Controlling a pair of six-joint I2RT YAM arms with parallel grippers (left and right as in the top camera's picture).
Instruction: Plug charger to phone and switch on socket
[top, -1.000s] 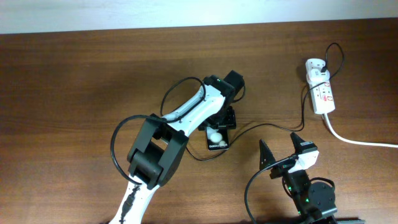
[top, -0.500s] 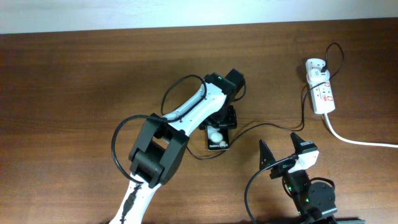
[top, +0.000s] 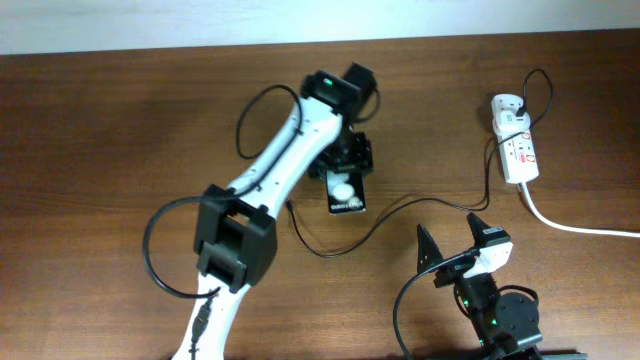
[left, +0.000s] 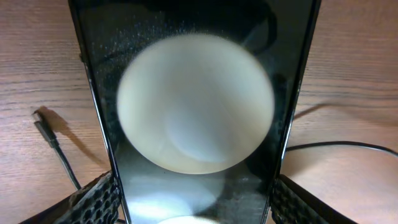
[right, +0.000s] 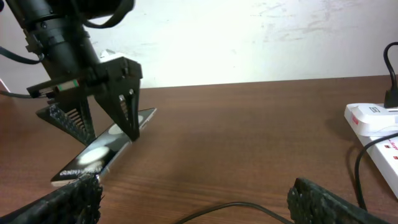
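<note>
Though the brown wooden table (top: 120, 120) carries nearly everything, only your left hand (top: 345, 160) has hold of anything: it is closed across the phone (top: 344, 192), fingers (left: 93, 199) against both long edges. Your right hand (top: 451, 232) sits near the front edge, spread wide and empty. The phone is glossy black, with white round patches and white lettering at its near end, and is held up above mid-table. The white socket (top: 517, 150) lies far right. The charger (top: 416, 198) trails its thin black cable from there; its plug tip (left: 43, 127) lies loose below the phone.
</note>
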